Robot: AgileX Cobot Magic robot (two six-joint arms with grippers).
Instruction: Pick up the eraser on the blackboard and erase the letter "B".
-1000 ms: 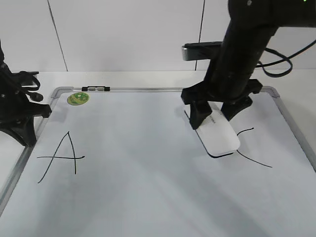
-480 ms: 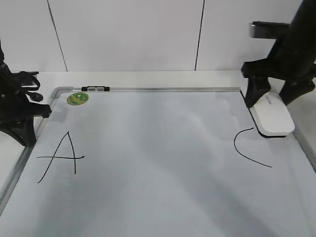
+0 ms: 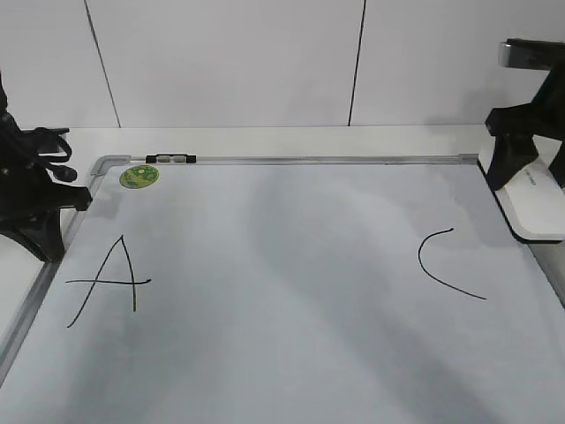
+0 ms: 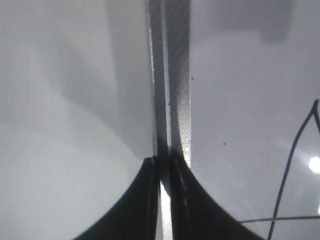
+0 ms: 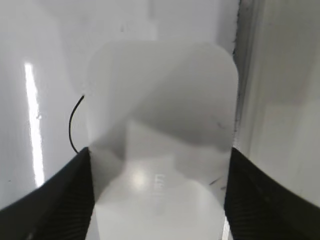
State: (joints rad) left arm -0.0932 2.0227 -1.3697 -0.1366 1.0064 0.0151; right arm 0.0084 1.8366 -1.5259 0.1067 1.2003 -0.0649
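Note:
My right gripper (image 3: 528, 181) is shut on the white eraser (image 3: 535, 208) and holds it at the right edge of the blackboard (image 3: 282, 300), partly over the silver frame. In the right wrist view the eraser (image 5: 160, 125) fills the space between my black fingers (image 5: 60, 200). No letter "B" shows on the board; the middle of it is bare. A black "A" (image 3: 110, 278) is at the left and a black "C" (image 3: 440, 265) at the right, beside the eraser. My left gripper (image 4: 162, 172) is shut and empty over the board's left frame (image 4: 177, 90).
A green round sticker (image 3: 139, 176) and a small black-and-clear marker (image 3: 172, 159) lie at the board's far left corner. The left arm (image 3: 31, 199) stands at the board's left edge. A white wall is behind the table.
My right gripper has carried the eraser from the board's middle right, past the "C", to the right edge. The left arm has not moved.

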